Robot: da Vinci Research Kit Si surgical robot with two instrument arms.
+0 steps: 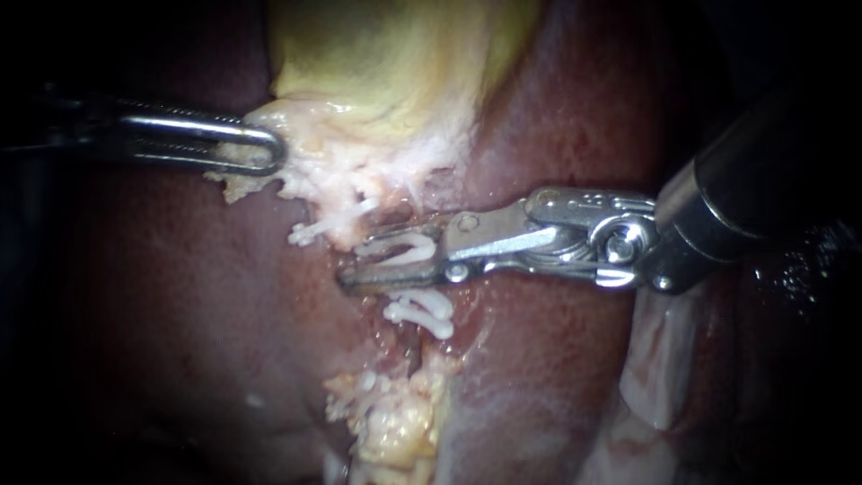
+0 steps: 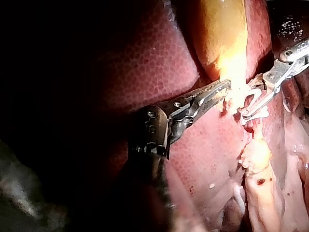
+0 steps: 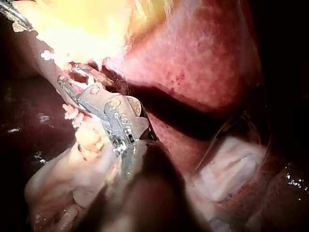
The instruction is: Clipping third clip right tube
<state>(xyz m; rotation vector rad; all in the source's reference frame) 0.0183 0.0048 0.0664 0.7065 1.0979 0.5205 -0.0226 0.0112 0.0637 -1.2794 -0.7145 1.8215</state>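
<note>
Watching the right instrument [image 1: 352, 265] come in from 3 o'clock, its jaws sit slightly apart, pinching a white clip [image 1: 406, 251] astride the tube [image 1: 400, 339] at dead centre. The left instrument [image 1: 269, 148] at 10 o'clock has its jaws clamped on pale tissue [image 1: 314, 171] under the gallbladder [image 1: 386, 63].

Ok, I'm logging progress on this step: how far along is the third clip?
Done: an upper clip and two lower clips are already in place, either side of the right instrument. In hand: its jaws hold the third clip, set between those and seemingly not yet squeezed flat; the left instrument grips pale tissue under the gallbladder. Left: close the clip, release it, withdraw.
</note>
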